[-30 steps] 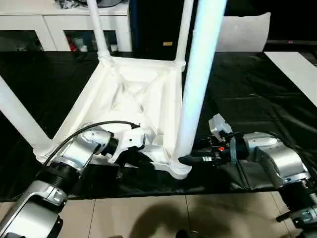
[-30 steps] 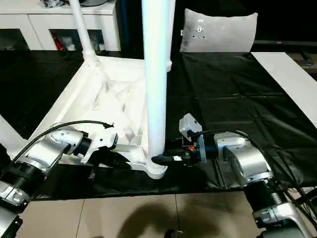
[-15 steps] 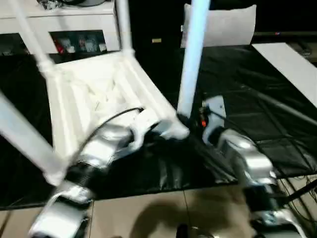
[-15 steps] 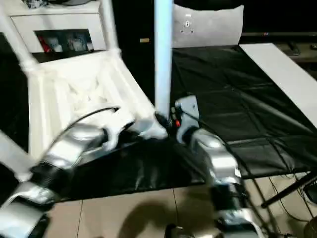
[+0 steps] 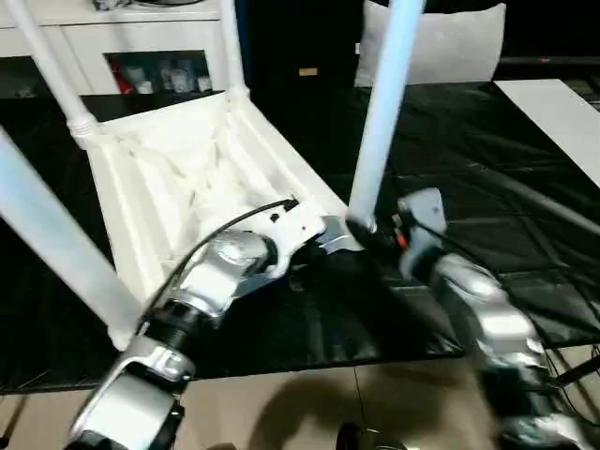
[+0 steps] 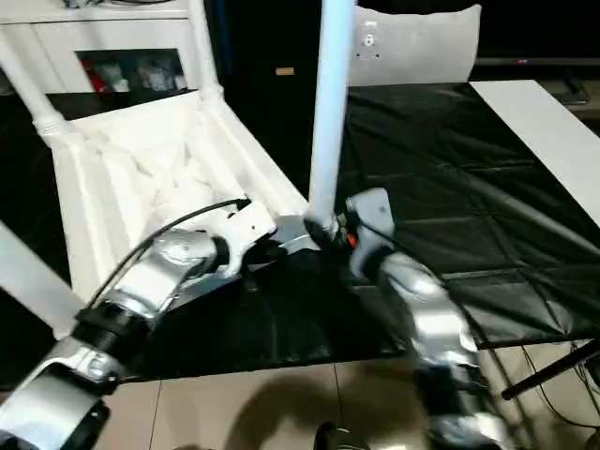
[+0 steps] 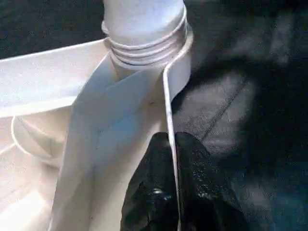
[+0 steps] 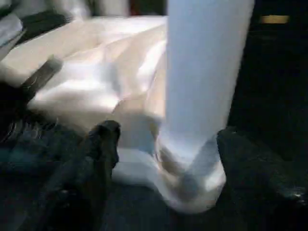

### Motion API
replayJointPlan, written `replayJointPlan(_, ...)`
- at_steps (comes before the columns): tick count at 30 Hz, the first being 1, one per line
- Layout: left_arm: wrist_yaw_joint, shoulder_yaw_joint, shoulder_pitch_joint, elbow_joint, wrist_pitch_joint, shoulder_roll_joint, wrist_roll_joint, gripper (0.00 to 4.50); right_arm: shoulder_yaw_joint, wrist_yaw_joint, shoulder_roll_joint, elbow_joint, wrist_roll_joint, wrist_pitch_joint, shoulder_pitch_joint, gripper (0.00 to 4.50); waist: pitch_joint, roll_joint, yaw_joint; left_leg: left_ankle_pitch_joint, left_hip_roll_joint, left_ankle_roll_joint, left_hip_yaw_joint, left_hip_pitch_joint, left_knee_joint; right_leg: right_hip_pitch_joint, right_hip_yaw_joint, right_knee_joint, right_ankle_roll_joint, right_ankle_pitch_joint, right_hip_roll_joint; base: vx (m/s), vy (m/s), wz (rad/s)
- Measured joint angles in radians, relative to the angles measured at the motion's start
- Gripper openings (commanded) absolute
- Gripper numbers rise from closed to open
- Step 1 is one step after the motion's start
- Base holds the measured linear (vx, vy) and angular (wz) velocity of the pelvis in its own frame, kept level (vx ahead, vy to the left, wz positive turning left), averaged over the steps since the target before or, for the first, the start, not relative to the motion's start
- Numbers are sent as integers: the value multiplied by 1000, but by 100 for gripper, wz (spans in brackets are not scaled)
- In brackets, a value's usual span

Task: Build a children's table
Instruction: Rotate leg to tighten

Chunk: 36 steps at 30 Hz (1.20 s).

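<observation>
The white children's table (image 5: 187,169) lies upside down on the black sheet, with its legs standing up. My left gripper (image 5: 328,242) is at the table's near corner. In the left wrist view its black fingers (image 7: 154,192) are shut on the thin rim wall, just below the threaded leg base (image 7: 144,29). My right gripper (image 5: 361,230) is on the other side of that corner. Its fingers (image 8: 103,139) straddle the foot of the near leg (image 5: 384,103) and its socket, shut on it.
The black-sheeted work table (image 5: 487,159) stretches to the right and back. A white slab (image 5: 562,108) lies at its far right. A white cabinet (image 5: 141,37) and a white cushion-like thing (image 5: 450,47) stand behind. Tiled floor (image 5: 281,412) lies below the front edge.
The small table has turned and its near corner has slid away from the front edge, with both grippers staying on that corner. My arms reach farther out. The head view has shifted too.
</observation>
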Motion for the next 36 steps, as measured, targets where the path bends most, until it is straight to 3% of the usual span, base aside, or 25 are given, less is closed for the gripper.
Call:
replayJointPlan(3, -69, -1, 19, -15, -36, 39, -21, 0, -1, 119, -70, -3, 20, -2, 2, 392, 0, 0, 2, 1, 0, 1, 0, 1, -2, -3, 0, 7, -1, 0, 1, 0, 0, 0)
replayJointPlan(5, -149, -9, 40, -33, -80, 78, -37, 0, 0, 216, -146, -2, 38, 3, 1, 420, 0, 0, 11, 1, 0, 2, 0, 1, -5, -5, 1, 8, -2, -1, 1, 0, 0, 0)
replayJointPlan(13, -382, -60, 48, -40, -209, 166, -67, 0, 62, 489, -261, 14, 53, -2, -81, 420, -1, -5, 51, 1, -1, 2, 3, -1, -5, -9, 13, 11, -1, -2, 1, 0, 0, 0)
replayJointPlan(16, -449, -78, 48, -51, -232, 187, -76, 0, 95, 569, -268, 41, 60, 1, -104, 386, 0, -10, 66, 1, -1, 2, 5, -1, -5, -10, 15, 13, -1, -2, 1, 0, 0, 0)
replayJointPlan(25, -546, -109, 48, -66, -274, 214, -82, 0, 166, 716, -244, 87, 83, 20, -148, 302, 0, -18, 76, 1, -1, 2, 6, -1, 0, -11, 17, 19, -2, -3, 1, 0, 0, 0)
replayJointPlan(33, -557, -116, 45, -66, -289, 215, -82, 0, 191, 769, -218, 129, 85, 30, -168, 254, 1, -25, 84, 1, -1, 1, 6, 1, 1, -12, 18, 23, -2, -5, 1, 0, 0, 0)
replayJointPlan(36, -563, -116, 44, -66, -289, 216, -82, 0, 193, 777, -214, 130, 86, 39, -169, 217, 1, -27, 87, 1, 0, 1, 6, 2, 1, -12, 18, 26, -2, -6, 1, 0, 0, 0)
